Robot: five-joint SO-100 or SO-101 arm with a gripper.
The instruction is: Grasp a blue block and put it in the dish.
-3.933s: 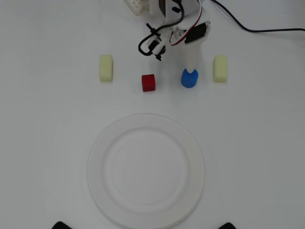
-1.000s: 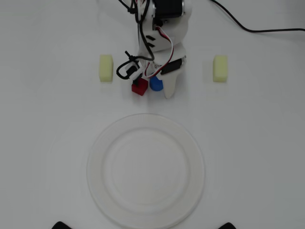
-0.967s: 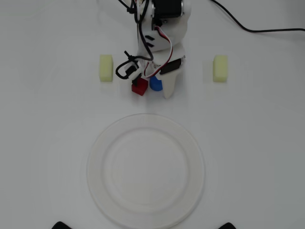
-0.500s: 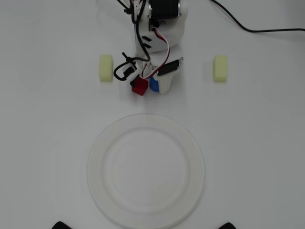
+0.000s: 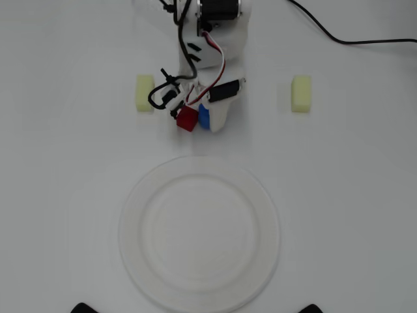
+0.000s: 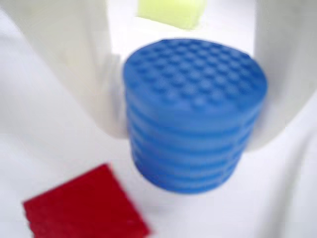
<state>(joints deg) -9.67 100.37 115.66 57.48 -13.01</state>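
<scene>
1. Above the dish (image 5: 199, 233), overhead view: red cube (image 5: 186, 119) just left of blue block (image 5: 204, 116).
2. Wrist view: claw (image 6: 190, 119) fingers (image 6: 84, 64) pressed to both sides of the block, gripping it.
3. Grasp looks made; lift and carry to the empty dish remain.

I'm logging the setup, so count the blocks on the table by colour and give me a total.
Blue block: 1
Red cube: 1
Pale yellow blocks: 2
Total: 4 blocks, none on the white dish yet.
</scene>
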